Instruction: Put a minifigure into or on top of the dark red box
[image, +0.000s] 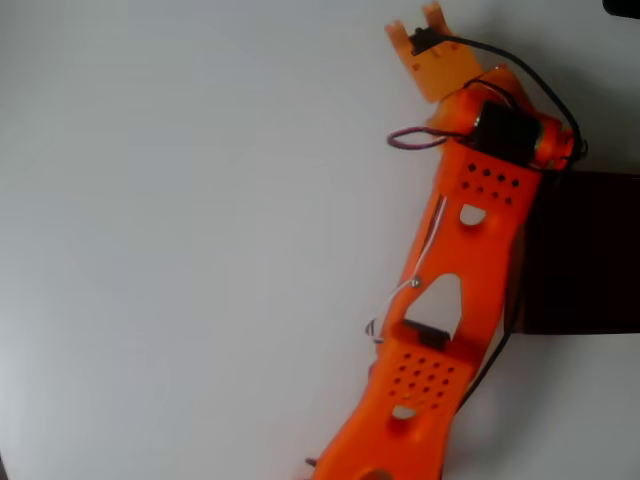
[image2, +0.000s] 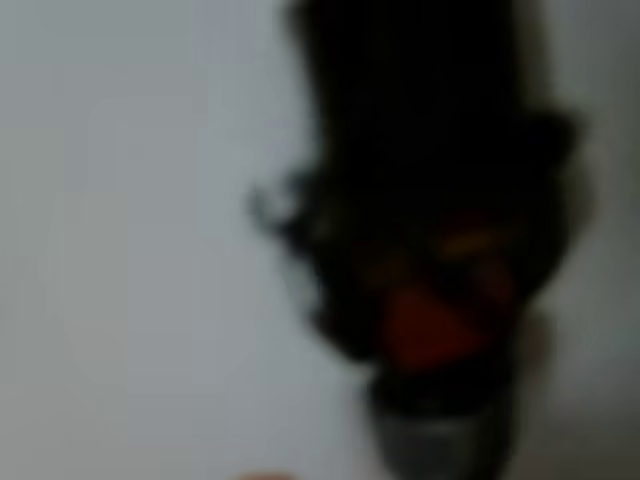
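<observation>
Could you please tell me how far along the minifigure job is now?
Nothing looks delivered yet. Not in hand yet: a blurred dark shape with a grey end, perhaps the minifigure, sits close before the wrist camera. The pincer is away from the dark red box; grasping and placing remain.

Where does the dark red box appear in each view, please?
Overhead view: dark red box at the right edge, mid-height, partly behind the orange arm.
Wrist view: too blurred to tell; a dark shape stands centre-right.
Shared landmark: the white table.
</observation>
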